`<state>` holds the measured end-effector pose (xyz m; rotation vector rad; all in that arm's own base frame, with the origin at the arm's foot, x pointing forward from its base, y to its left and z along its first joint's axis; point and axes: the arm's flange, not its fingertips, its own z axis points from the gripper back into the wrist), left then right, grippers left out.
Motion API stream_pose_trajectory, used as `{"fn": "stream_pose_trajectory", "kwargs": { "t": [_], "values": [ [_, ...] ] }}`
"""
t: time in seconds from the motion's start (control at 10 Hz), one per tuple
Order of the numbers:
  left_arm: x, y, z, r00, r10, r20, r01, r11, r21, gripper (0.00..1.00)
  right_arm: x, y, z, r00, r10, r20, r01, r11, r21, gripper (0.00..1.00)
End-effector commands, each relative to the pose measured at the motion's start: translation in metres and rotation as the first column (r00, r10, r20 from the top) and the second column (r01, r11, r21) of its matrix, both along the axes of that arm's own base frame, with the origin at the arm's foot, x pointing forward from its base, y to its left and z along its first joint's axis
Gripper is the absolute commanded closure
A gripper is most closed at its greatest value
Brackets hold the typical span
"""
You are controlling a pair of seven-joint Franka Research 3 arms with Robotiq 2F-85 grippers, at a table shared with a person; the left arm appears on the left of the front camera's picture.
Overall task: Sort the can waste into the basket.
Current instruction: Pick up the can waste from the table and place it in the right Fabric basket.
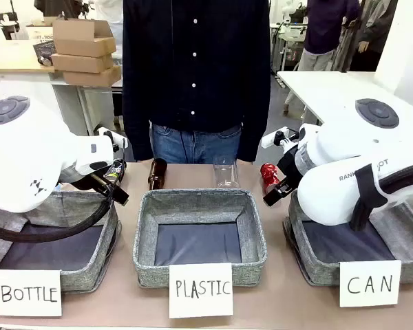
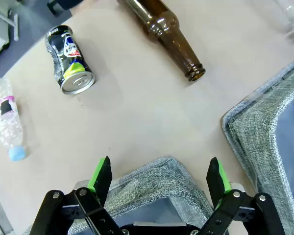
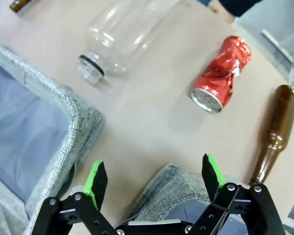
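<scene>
The left gripper [image 2: 159, 169] and right gripper [image 3: 154, 171] gape wide, holding nothing. The red can [image 3: 220, 73] and black can [image 2: 70, 61] lie at the far side, outside the basket [image 1: 320, 269].

Bright, even indoor light from overhead: the black-blue can [image 2: 71, 61] and red can [image 3: 220, 73] throw only soft, short shadows on the table [image 2: 137, 107], w/ small glare spots on their lids and a sheen along the brown bottle [image 2: 169, 36]. Front view is sharp at the table's near edge, while the bg past the far edge is softer and washed out at top left; the left arm's white shell [image 1: 20, 151] is nearly blown out. Both wrist views are wide-angle, w/ edges bowing toward the corners and tabletop items in focus.
</scene>
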<state>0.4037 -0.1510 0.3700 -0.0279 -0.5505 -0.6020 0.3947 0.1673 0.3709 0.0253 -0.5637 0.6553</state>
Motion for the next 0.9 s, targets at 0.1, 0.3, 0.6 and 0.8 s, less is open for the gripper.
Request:
{"fn": "stream_pose_trajectory", "kwargs": {
  "t": [0.1, 0.3, 0.6, 0.8],
  "values": [
    [0.0, 0.0, 0.0, 1.0, 0.0, 0.0, 0.0, 1.0, 0.0, 0.0, 0.0, 0.0, 0.0, 1.0, 0.0, 0.0, 0.0, 1.0, 0.0, 0.0],
    [0.0, 0.0, 0.0, 1.0, 0.0, 0.0, 0.0, 1.0, 0.0, 0.0, 0.0, 0.0, 0.0, 1.0, 0.0, 0.0, 0.0, 1.0, 0.0, 0.0],
    [0.0, 0.0, 0.0, 1.0, 0.0, 0.0, 0.0, 1.0, 0.0, 0.0, 0.0, 0.0, 0.0, 1.0, 0.0, 0.0, 0.0, 1.0, 0.0, 0.0],
    [0.0, 0.0, 0.0, 1.0, 0.0, 0.0, 0.0, 1.0, 0.0, 0.0, 0.0, 0.0, 0.0, 1.0, 0.0, 0.0, 0.0, 1.0, 0.0, 0.0]
  ]
}}
